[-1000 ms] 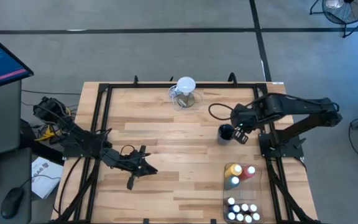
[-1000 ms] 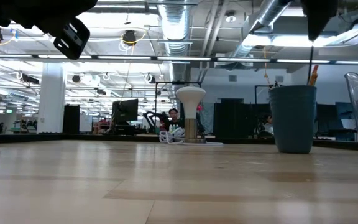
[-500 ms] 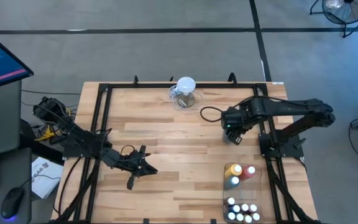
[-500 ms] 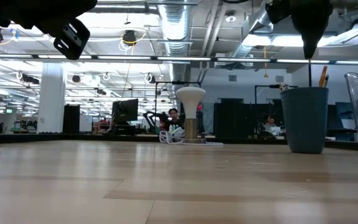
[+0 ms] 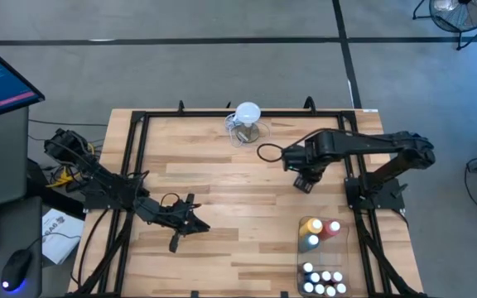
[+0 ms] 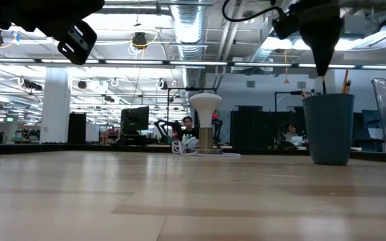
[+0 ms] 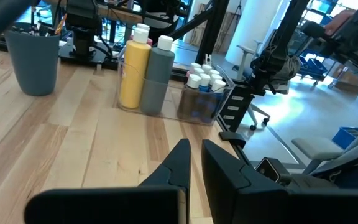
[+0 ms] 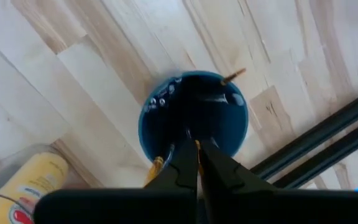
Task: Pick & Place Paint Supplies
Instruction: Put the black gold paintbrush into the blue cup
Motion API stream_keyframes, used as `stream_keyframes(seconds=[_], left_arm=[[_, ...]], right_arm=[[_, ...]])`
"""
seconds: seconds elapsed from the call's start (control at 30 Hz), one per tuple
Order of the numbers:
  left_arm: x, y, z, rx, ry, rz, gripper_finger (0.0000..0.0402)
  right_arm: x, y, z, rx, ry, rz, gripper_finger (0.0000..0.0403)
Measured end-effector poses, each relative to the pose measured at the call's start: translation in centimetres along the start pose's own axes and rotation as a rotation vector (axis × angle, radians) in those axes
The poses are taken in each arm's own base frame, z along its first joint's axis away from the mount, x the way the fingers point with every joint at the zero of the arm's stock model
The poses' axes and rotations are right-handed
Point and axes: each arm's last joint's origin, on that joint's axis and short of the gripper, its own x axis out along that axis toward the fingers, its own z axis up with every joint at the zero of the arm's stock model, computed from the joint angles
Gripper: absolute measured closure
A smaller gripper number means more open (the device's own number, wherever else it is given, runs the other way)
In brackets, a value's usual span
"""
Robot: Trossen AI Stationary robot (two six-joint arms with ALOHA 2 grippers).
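R gripper (image 8: 196, 149) hangs directly over the blue cup (image 8: 193, 118), jaws pinched together, a thin brush between them. In the high view the R arm hides most of the cup, which sits approx 2 o'clock from table centre, just inside the R rail. Brushes (image 6: 346, 81) stand in the cup, tips poking above the rim in the low view; a tan handle leans on the rim at roughly 1 o'clock in the R wrist view.

L gripper (image 7: 192, 163) waits at approx 8 o'clock on the table (image 5: 222, 190), fingers nearly touching, empty.

Squeeze bottles (image 5: 318, 231) and small white-capped bottles (image 5: 323, 281) sit in a clear bin (image 5: 346, 257) at approx 5 o'clock, near the R front corner. White lamp (image 5: 247, 124) at 12, well apart, not part of the job.

Risks, my read:
- the held brush going down into the cup could push handles aside
- if tips catch the rim, the cup prob tips or slides toward the rail
- brushes are thin and loose, so a pinch off-centre could let one slip or pull a neighbour out w/ it
- lift at an angle may drag the cup along
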Motion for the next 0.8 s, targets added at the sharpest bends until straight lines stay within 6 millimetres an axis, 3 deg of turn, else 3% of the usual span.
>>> stream_keyframes(seconds=[0.57, 0.8], left_arm=[[0.00, 0.00, -0.02, 0.007, 0.002, 0.000, 0.0385], [0.00, 0.01, -0.05, 0.009, 0.005, 0.001, 0.0385]], right_arm=[[0.26, -0.56, 0.79, 0.025, 0.003, 0.055, 0.0401], [0.25, -0.53, 0.74, 0.046, 0.005, 0.054, 0.0344]])
